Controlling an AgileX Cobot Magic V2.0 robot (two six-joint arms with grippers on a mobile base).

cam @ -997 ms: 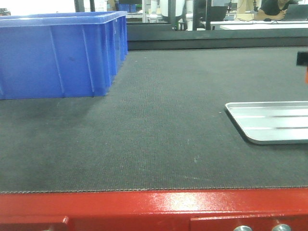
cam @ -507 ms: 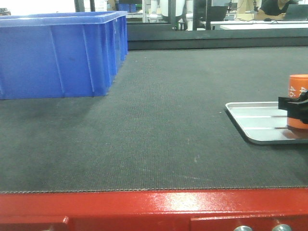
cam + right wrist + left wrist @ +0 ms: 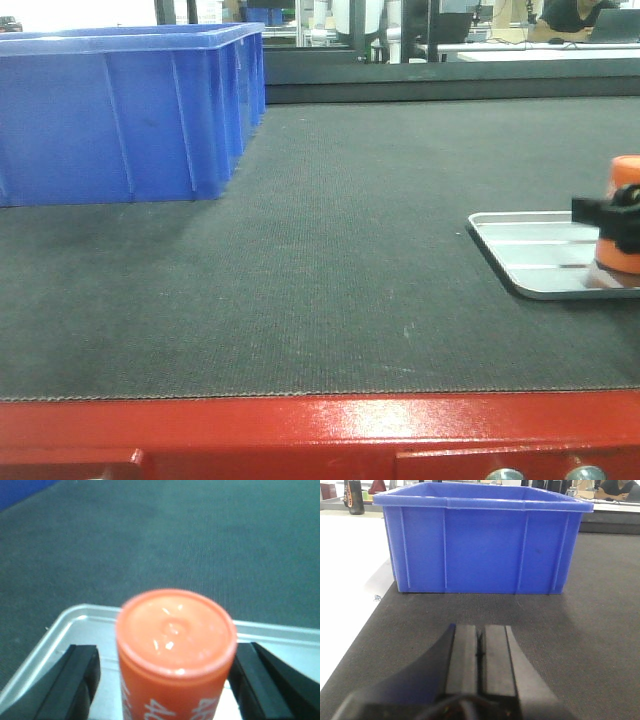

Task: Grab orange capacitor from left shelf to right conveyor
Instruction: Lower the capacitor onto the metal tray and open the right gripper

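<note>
Right hand clamps the upright orange capacitor between its fingers.

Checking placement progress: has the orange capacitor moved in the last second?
Yes. The orange capacitor entered from the right edge and came down over the silver tray, with the right pincer around it.

One orange capacitor, one silver tray, one blue crate — each a single item. One dark conveyor belt carries them. Two grippers show — the left gripper and the right gripper. At the red frame edge, two bolts.
</note>
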